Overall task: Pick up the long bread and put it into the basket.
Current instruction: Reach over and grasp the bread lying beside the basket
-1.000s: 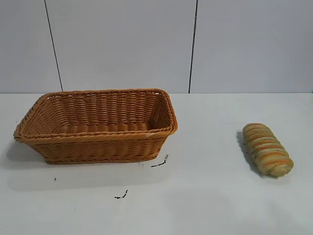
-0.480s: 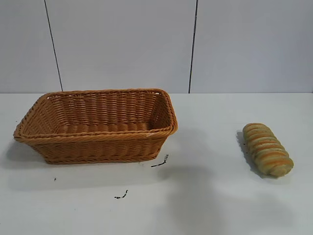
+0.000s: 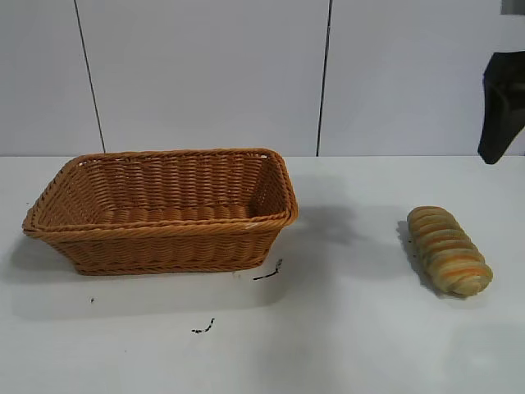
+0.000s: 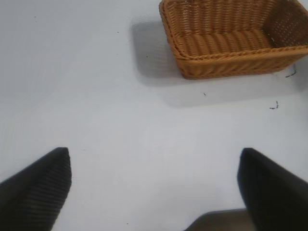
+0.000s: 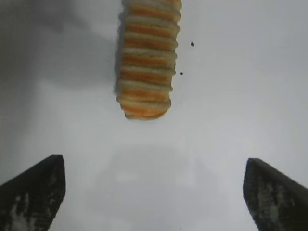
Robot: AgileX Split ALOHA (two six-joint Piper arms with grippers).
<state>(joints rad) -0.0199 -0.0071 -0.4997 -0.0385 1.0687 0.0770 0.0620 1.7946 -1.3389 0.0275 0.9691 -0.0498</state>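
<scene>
While nothing is gripped, the scene is laid out as follows.

Bread (image 3: 449,250): laid on the white table (image 3: 353,328), well to the right of the basket in the exterior view, untouched; its ridged stripes run crosswise, and one rounded end is turned toward the camera. It is also seen from the right wrist (image 5: 147,57), lying lengthwise between the lines of the two fingers but well ahead of them.

Basket (image 3: 164,209): set on the table at the left of the exterior view, its opening upward, nothing seen inside. It is seen again from the left wrist (image 4: 231,38), far ahead of that gripper.

Right gripper (image 5: 154,192): spread wide, nothing held; only bare table is seen between its dark fingers (image 5: 33,192). In the exterior view a dark part of it (image 3: 500,107) is seen at the right edge, above the bread and clear of it.

Left gripper (image 4: 154,187): spread apart, nothing held; it is kept over bare table, well away from basket and bread.

Marks (image 3: 269,272): small dark scuffs are seen on the table in front of the basket.
</scene>
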